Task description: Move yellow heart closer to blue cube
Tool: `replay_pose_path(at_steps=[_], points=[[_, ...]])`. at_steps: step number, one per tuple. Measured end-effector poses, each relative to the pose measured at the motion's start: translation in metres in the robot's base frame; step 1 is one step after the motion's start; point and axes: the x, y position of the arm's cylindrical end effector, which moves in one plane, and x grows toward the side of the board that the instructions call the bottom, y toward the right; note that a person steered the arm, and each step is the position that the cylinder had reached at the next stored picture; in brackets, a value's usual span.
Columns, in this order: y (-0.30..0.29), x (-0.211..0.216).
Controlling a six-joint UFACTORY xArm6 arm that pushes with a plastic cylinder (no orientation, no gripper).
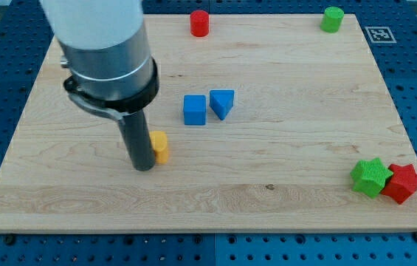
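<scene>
The yellow heart lies left of the board's middle, partly hidden behind the rod. The blue cube sits up and to the right of it, a short gap away. A blue triangular block stands just right of the cube. My tip rests on the board at the yellow heart's left side, touching or nearly touching it.
A red cylinder and a green cylinder stand near the view's top edge. A green star and a red star sit together at the bottom right. The wooden board lies on a blue pegboard.
</scene>
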Motion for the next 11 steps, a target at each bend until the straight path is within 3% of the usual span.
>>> replay_pose_path(at_steps=[3,6,11], points=[[0.058,-0.013],[0.007,-0.020],[0.014,-0.047]])
